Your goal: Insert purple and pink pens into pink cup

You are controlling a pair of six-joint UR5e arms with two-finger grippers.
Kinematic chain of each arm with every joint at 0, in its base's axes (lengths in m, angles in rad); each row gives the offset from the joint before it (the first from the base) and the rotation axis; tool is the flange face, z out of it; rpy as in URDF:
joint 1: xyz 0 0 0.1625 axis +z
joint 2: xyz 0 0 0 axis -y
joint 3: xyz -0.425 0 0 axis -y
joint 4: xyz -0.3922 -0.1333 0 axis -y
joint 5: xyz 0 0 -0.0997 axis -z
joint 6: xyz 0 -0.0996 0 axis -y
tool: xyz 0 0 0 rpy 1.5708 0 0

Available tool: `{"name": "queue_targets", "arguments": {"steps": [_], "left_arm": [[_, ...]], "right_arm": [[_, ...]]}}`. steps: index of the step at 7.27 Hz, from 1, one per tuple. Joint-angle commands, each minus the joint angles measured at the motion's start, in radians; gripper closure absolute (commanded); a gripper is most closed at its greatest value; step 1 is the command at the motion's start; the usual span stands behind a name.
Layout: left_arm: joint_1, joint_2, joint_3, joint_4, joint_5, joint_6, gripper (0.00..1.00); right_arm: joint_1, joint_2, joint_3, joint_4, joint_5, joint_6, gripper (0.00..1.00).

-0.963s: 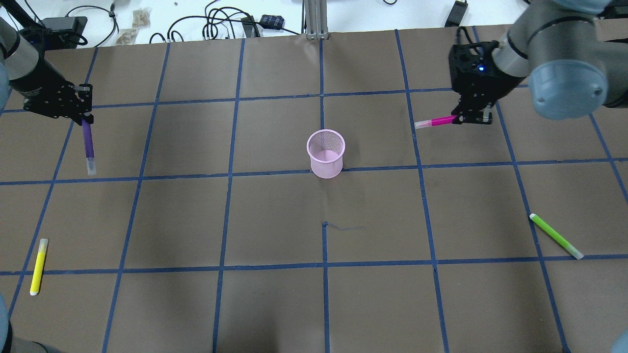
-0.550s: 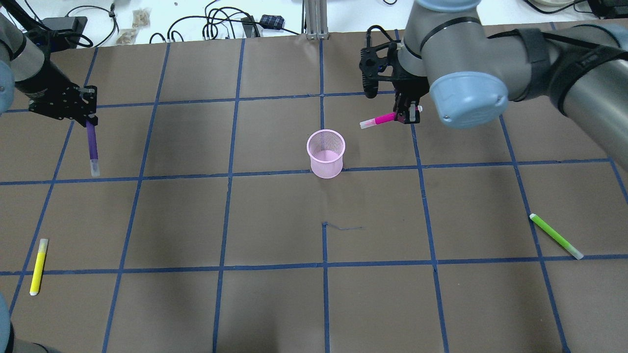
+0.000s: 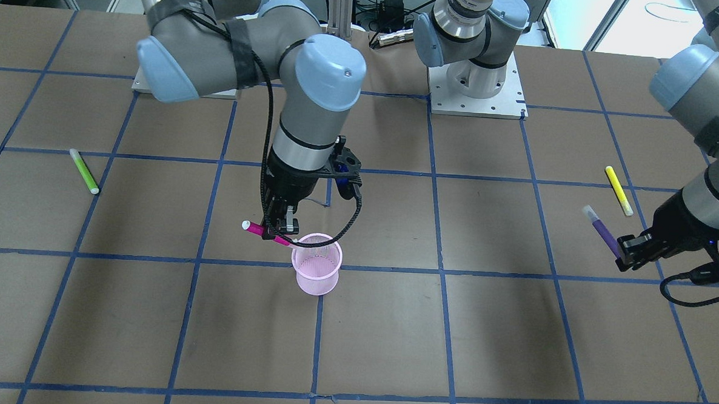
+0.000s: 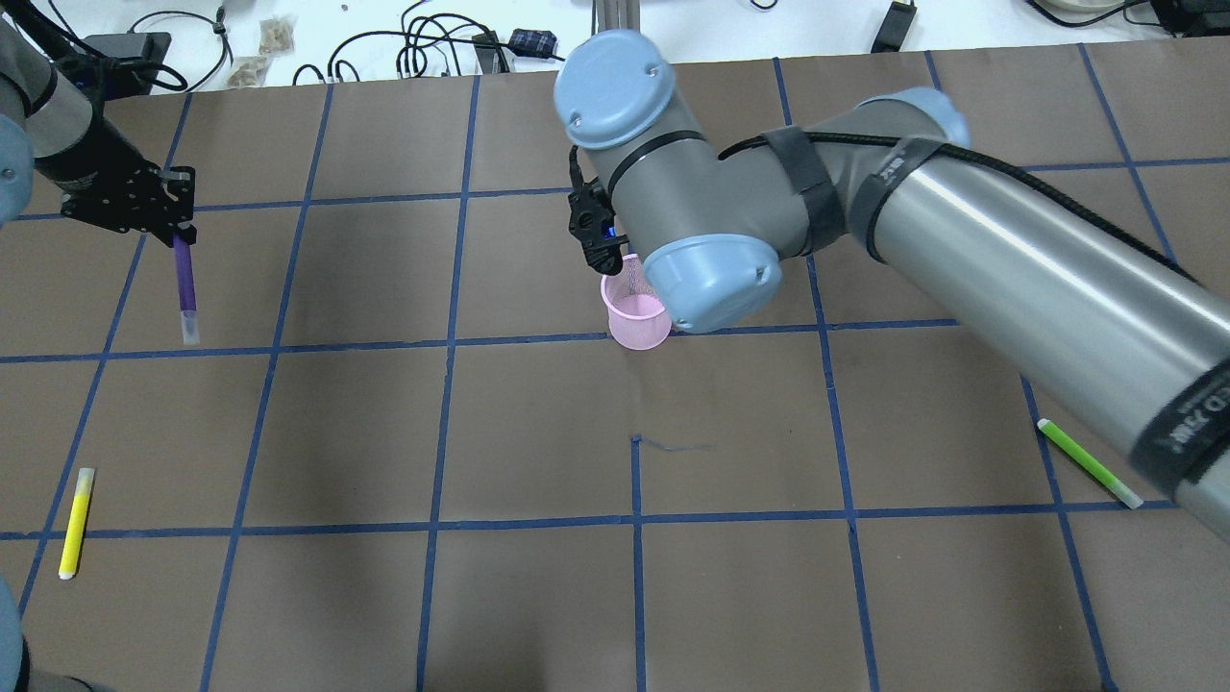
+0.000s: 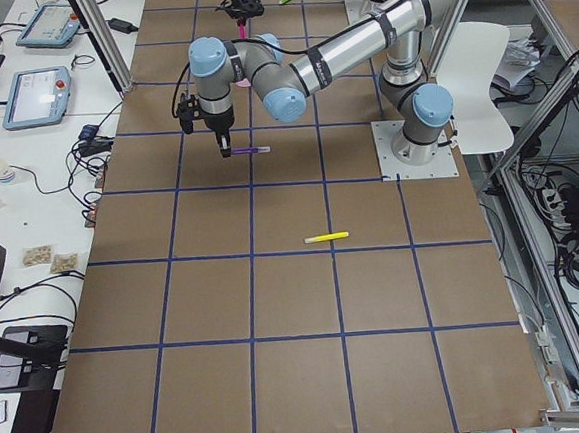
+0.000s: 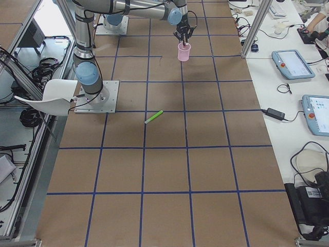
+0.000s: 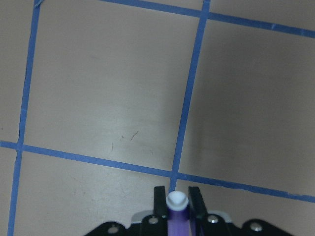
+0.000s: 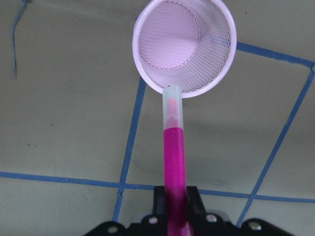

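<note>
The pink mesh cup stands upright near the table's middle; it also shows in the overhead view, partly under my right arm. My right gripper is shut on the pink pen, held nearly level just above and beside the cup. In the right wrist view the pink pen has its clear capped tip over the near rim of the cup. My left gripper is shut on the purple pen, far to the cup's left, above the table. The purple pen's end shows between the fingers in the left wrist view.
A yellow pen lies at the front left. A green pen lies at the front right, beside my right arm's forearm. Cables and small devices lie on the white surface beyond the table's far edge.
My right arm has swung left with the pink pen, from the table's right side to just over the cup. My left gripper with the purple pen has shifted only slightly rightward.
</note>
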State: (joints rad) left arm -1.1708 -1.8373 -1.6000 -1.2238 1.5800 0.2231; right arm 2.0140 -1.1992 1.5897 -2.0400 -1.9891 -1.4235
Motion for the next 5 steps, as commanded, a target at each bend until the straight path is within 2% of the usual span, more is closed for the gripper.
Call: {"name": "queue_targets", "arguments": {"steps": [1,2,3,4,5], "left_arm": [[-0.013,0.001,0.0,0.001,0.001,-0.001,1.0],[-0.013,0.003,0.0,0.001,0.001,-0.001,1.0],[-0.015,0.003,0.0,0.003,0.001,-0.001,1.0],[-0.016,0.003,0.0,0.009,0.0,-0.002,1.0],[-0.042,-0.011,0.002,0.041,0.003,-0.01,1.0]], "right_arm": [[0.049,0.09,-0.061,-0.031,-0.066,0.008,1.0],[0.054,0.119,-0.095,-0.031,-0.065,0.015,0.99],[0.054,0.131,-0.096,-0.032,-0.057,0.017,0.9],[0.054,0.138,-0.093,-0.032,-0.057,0.02,0.43],[0.054,0.138,-0.088,-0.034,-0.059,0.02,0.0]]}}
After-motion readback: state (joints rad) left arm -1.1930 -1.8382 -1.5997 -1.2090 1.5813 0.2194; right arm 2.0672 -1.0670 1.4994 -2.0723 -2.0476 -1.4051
